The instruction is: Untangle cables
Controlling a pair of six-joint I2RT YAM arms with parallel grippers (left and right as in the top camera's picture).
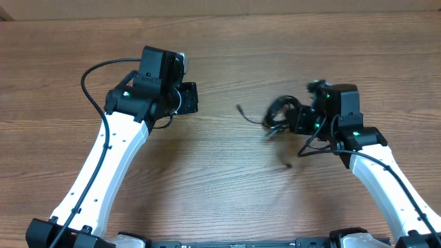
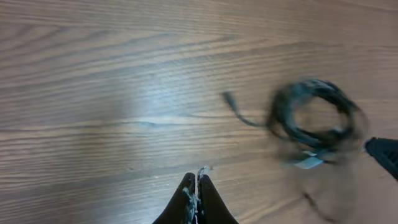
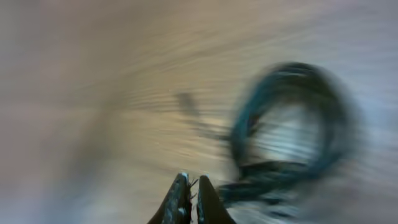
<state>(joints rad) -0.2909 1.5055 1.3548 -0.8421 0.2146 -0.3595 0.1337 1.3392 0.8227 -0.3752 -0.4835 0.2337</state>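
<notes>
The cables [image 1: 279, 114] form a small black coil right of the table's middle, with one plug end [image 1: 240, 108] trailing left and another strand [image 1: 287, 165] trailing toward the front. My right gripper [image 1: 295, 122] is at the coil's right edge. In the blurred right wrist view its jaws [image 3: 191, 182] are closed, and a strand of the coil [image 3: 292, 124] runs up to them. My left gripper [image 1: 190, 97] is well left of the coil. Its jaws [image 2: 196, 180] are shut and empty, and the left wrist view shows the coil [image 2: 314, 115] blurred.
The wooden table [image 1: 220, 179] carries nothing else. A white tag [image 2: 308, 163] hangs on the coil's near side. The tip of my right gripper [image 2: 382, 152] shows at the right edge of the left wrist view.
</notes>
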